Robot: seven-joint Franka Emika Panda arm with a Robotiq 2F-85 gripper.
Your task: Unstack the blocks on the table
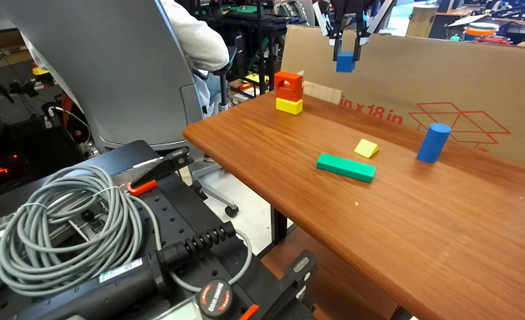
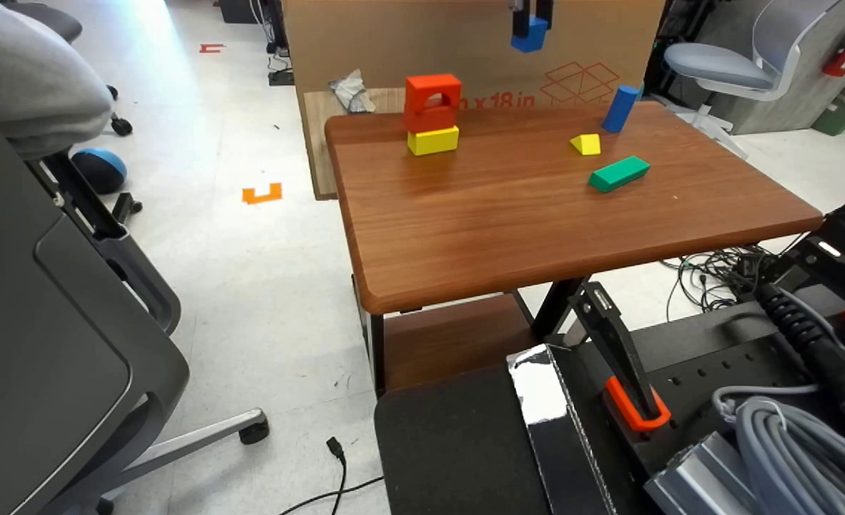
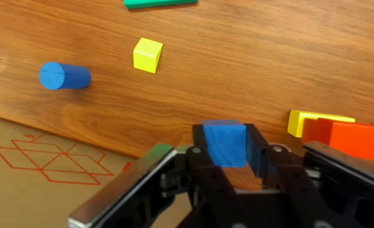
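Smooth wood-grained table (image 1: 404, 222), matt cardboard panel (image 1: 415, 75), faintly grained blue block (image 3: 225, 145)

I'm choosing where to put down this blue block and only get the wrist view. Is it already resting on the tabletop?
Observer: No. In both exterior views the blue block, gripped by the hand, hangs above the tabletop with a gap beneath it.
Operator: What does the red part of the stack look like from the side?
Observer: Both exterior views show an arched opening in it.
Operator: And the cardboard: flat, or standing up?
Observer: Standing; in both exterior views it rises higher than the tabletop.
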